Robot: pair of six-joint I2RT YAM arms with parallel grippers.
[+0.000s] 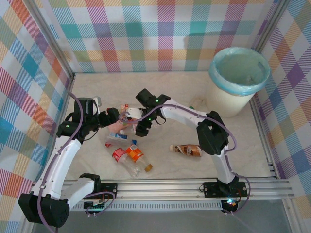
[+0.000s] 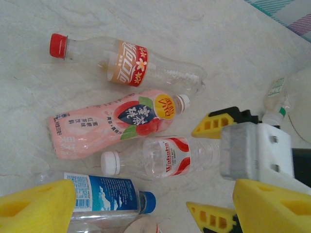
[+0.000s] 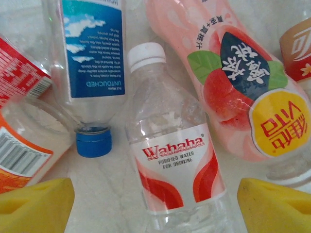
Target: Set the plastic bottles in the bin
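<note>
Several plastic bottles lie in a heap left of the table's middle. My right gripper (image 3: 155,206) is open, one yellow finger on each side of a clear white-capped Wahaha bottle (image 3: 175,160) with gaps both ways. From the left wrist, that bottle (image 2: 160,158) has its base between the right gripper's fingertips (image 2: 216,124). My left gripper (image 2: 155,213) is open over a blue-labelled bottle (image 2: 107,194) beside a pink peach bottle (image 2: 112,126) and a red-capped cola bottle (image 2: 126,63). From above, both grippers (image 1: 121,118) (image 1: 142,130) meet over the heap. The bin (image 1: 238,80) stands at the far right.
A brown-labelled bottle (image 1: 187,150) lies alone to the right of the heap. Orange-labelled (image 1: 135,154) and red-labelled (image 1: 119,155) bottles lie nearer the front rail. Checked walls close in the table on three sides. A clear bottle lies between the heap and the bin.
</note>
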